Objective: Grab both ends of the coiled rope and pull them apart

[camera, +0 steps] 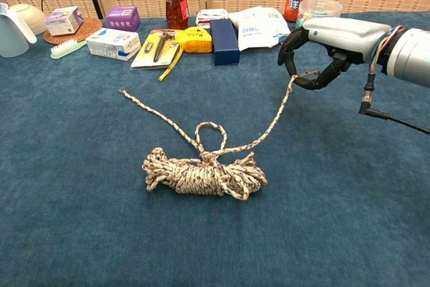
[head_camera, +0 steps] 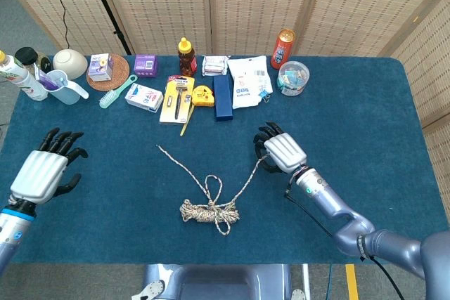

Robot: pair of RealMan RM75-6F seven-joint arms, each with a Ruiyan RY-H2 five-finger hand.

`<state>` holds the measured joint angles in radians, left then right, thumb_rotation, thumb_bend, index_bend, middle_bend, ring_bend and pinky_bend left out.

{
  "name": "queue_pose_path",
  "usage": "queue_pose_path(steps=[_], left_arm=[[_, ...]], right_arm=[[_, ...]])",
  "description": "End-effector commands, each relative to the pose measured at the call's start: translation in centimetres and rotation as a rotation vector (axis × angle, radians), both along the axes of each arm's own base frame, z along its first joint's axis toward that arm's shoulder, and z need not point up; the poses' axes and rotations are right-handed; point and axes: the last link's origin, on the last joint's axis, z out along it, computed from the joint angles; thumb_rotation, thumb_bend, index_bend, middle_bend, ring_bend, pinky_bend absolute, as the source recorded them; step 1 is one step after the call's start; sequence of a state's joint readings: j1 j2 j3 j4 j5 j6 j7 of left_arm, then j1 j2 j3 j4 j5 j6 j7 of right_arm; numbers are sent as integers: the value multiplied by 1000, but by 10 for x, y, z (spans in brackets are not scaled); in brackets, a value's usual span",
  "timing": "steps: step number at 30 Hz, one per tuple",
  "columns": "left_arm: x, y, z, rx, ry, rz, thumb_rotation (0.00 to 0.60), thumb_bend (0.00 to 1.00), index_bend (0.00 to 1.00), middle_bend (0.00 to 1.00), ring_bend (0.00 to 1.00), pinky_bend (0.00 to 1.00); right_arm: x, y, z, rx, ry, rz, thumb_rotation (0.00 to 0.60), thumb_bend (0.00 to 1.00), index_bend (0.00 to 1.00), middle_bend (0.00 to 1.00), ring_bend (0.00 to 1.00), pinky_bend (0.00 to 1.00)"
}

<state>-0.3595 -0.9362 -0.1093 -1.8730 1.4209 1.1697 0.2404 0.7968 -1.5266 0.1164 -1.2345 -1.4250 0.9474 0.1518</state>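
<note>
Bench (head_camera: pixel 365 103): blue cloth surface, with a row of assorted goods along the far edge. The coiled rope (camera: pixel 203 173) lies near the front centre, its 2 loose ends running out from the bundle.

Right end (camera: pixel 290 92): lifted clear of the cloth and drawn toward the right hand (camera: pixel 330 44). Left end (camera: pixel 125 92): lying flat on the bench, free, up and left of the bundle.

Step in hand, as judged — securing the second end. To do it well, the left hand should travel across to the free tip and close on it near its end, while the right keeps its pinch without hauling; pulling early would drag the bundle and shift the free end.

Right hand: palm down, forearm low across the bench, fingers curled around the rope end — apparently pinched against the thumb, though the contact is small in both views.

Left hand (head_camera: pixel 46 170): at the bench's left edge, palm down, fingers spread, holding nothing, well apart from the rope.
</note>
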Motion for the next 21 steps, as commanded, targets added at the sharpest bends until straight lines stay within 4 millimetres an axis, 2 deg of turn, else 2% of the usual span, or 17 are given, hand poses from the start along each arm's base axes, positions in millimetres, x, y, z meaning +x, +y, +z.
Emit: queue_pose_path(steps=[1,15,21], left_arm=[[10,18,-21,-61,26,-68,600,326,395,144,103,0],[26,63,-94,-246,74,-115,600,328,412,144,90,0],[32,74,-114,-261,84,-132,600,328,425,144,89,0]], right_arm=[[-5,7,13,-33,0,-18,600,449,612,313,148,48],[-11,19,25,-52,-2,-52,600,449,613,314,149,48],[-13,20,25,-54,-3,-60,600,449,614,314,149,48]])
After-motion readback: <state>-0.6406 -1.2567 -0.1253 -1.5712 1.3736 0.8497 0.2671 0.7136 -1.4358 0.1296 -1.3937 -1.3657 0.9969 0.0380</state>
